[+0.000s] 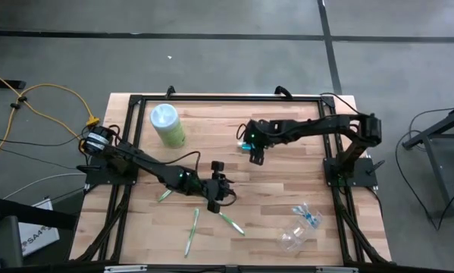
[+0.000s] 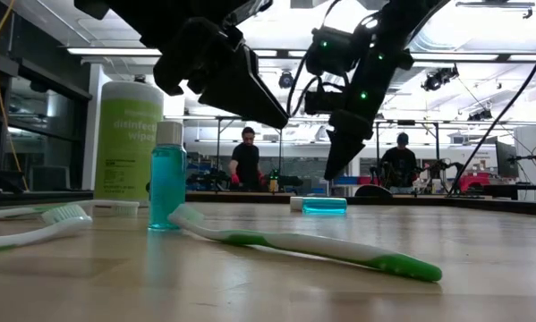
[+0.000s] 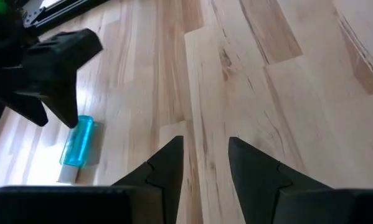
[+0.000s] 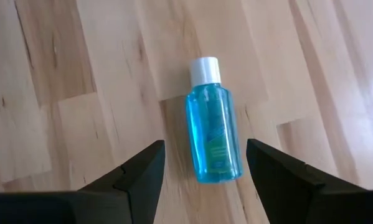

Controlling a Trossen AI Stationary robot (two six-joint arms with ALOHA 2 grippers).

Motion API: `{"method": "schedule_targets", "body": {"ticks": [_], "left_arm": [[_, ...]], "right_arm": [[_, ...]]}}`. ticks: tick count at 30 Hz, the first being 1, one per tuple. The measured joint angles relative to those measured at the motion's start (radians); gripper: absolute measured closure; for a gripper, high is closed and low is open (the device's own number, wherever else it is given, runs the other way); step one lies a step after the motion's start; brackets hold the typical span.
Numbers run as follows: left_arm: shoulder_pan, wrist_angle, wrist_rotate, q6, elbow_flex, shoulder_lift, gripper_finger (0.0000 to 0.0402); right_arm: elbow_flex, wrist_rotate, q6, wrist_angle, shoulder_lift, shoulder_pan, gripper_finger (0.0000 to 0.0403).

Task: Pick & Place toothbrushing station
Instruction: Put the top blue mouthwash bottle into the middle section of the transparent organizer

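A small blue bottle with a white cap (image 4: 212,127) lies on its side on the table; it also shows in the high view (image 1: 242,142). My right gripper (image 4: 205,165) is open above it, one finger on each side, not touching; in the low view its fingers (image 2: 339,152) hang clear above the bottle (image 2: 324,205). My left gripper (image 3: 205,165) is open and empty over bare wood at mid-table (image 1: 215,196). Three green-and-white toothbrushes (image 1: 230,222) (image 1: 192,229) (image 1: 164,196) lie flat near the front. A clear plastic container (image 1: 295,236) lies on its side at the near right.
A pale-green canister (image 1: 167,125) stands upright at the far left. In the low view a second blue bottle (image 2: 167,174) stands upright beside it. A black frame (image 1: 227,98) borders the table. People stand in the room behind (image 2: 246,161).
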Motion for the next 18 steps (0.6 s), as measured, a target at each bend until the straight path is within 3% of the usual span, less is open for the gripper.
{"method": "schedule_targets", "body": {"ticks": [4, 18], "left_arm": [[-0.007, 0.0, 0.001, -0.012, 0.0, -0.004, 0.028], [-0.054, 0.005, -0.003, -0.022, 0.0, -0.012, 0.028]], "right_arm": [[0.021, -0.073, -0.032, -0.046, 0.003, -0.042, 0.0184], [0.123, -0.102, -0.113, -0.093, 0.145, -0.067, 0.0184]]}}
